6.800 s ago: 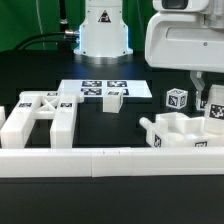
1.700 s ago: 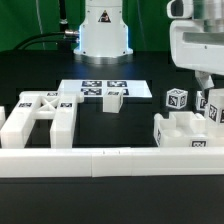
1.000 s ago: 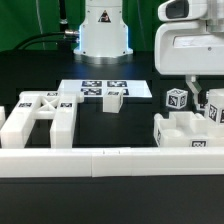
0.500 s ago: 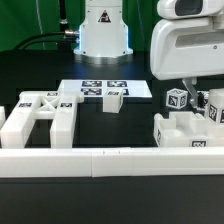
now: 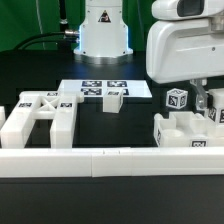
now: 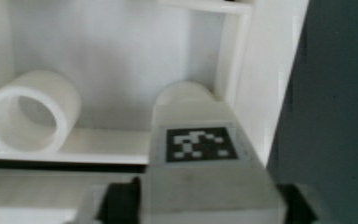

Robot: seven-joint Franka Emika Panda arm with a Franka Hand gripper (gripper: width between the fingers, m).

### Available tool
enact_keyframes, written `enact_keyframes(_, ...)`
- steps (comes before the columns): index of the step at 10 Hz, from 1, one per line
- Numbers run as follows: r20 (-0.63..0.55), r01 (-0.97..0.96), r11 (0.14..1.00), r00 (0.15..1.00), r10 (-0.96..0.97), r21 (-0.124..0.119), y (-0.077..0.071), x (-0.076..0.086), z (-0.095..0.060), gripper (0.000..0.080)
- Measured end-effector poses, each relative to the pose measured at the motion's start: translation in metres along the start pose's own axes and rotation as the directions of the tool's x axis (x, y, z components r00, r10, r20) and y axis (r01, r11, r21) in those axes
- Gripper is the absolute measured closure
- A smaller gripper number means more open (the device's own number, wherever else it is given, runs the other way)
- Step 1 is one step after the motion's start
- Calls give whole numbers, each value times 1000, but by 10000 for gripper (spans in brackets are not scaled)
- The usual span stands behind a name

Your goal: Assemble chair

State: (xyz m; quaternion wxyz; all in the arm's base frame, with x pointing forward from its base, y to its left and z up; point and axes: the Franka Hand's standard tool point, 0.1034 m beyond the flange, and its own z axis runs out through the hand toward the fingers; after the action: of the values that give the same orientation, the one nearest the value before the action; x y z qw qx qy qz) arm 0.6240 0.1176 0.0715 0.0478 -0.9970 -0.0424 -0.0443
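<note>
On the loose chair parts (image 5: 60,118) sit black-and-white square tags: one on the square post (image 6: 197,143), others on the small cube (image 5: 177,99) and the slotted block (image 5: 185,132) at the exterior view's right, and on the H-shaped frame (image 5: 30,118), well apart at that view's left. Near the small cube the arm hangs with its gripper (image 5: 203,103) pointing down. Its fingers (image 6: 123,203) stand close on either side of the post, but whether they pinch it cannot be told.
</note>
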Motion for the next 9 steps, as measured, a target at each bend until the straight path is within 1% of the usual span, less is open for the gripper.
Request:
enact_keyframes(3,0,-16,1000,1000,16,0,0,0,0,515)
enact_keyframes(4,-3,-166,986,986,166,6,1,0,0,515)
enact_keyframes(5,-5,-314,949,949,314,9,1,0,1,515)
enact_keyframes(6,-7,-442,897,897,443,6,1,0,1,515)
enact_keyframes(9,-8,-684,729,729,684,4,2,0,0,515)
